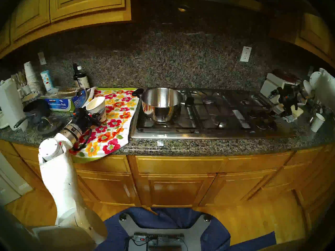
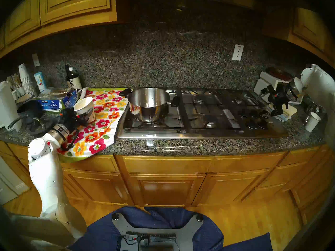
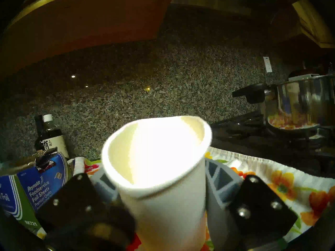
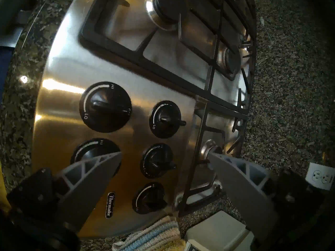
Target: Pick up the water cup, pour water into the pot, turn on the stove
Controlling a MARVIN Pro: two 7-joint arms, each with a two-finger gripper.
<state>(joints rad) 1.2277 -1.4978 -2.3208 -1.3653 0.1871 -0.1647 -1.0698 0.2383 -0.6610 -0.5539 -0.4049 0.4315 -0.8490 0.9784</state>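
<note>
Here the left gripper [image 1: 97, 116] is clamped on the cup [image 1: 97, 107], holding it over the floral towel [image 1: 116, 118] at the counter's left end, tilted a little, its rim squeezed out of round. Whether water remains inside cannot be told; the glare hides it. The pot [image 1: 161, 104] sits on the stove [image 1: 208, 116], on its left burner, just beside the towel. The step in hand looks like either carrying the cup to pour or setting it down after. Next comes the stove: the right gripper [image 4: 164, 158] hangs wide open, empty, over the knobs [image 4: 105, 106] at the stove's right end. The counter [image 1: 181, 145] is speckled granite, with wooden cabinets [image 1: 172, 181] below.
</note>
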